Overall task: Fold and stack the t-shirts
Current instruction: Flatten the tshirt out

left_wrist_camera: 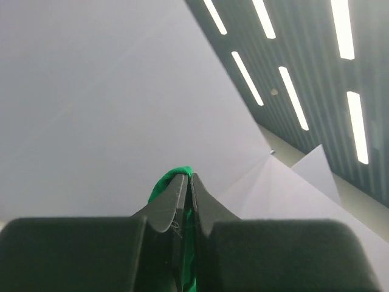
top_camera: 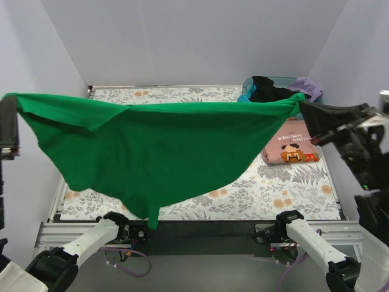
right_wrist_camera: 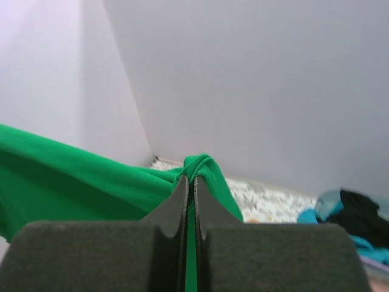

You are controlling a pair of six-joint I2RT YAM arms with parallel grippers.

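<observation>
The bright green t-shirt [top_camera: 152, 152] hangs stretched in the air across the table, held at both ends. My left gripper [top_camera: 11, 118] is shut on its left end at the far left, high up; green cloth [left_wrist_camera: 164, 185] shows between its fingers. My right gripper [top_camera: 304, 109] is shut on its right end; the bunched green cloth [right_wrist_camera: 203, 167] sits at the fingertips. The salmon-pink t-shirt [top_camera: 292, 143] with a small graphic lies folded on the table at the right. Black [top_camera: 267, 91], teal [top_camera: 246, 97] and lavender [top_camera: 310, 87] shirts lie piled at the back right.
The table has a floral-patterned cover [top_camera: 285, 188]. White walls close in the back and both sides. The pile of shirts sits in a container at the back right corner [right_wrist_camera: 358, 213]. The arm bases stand at the near edge.
</observation>
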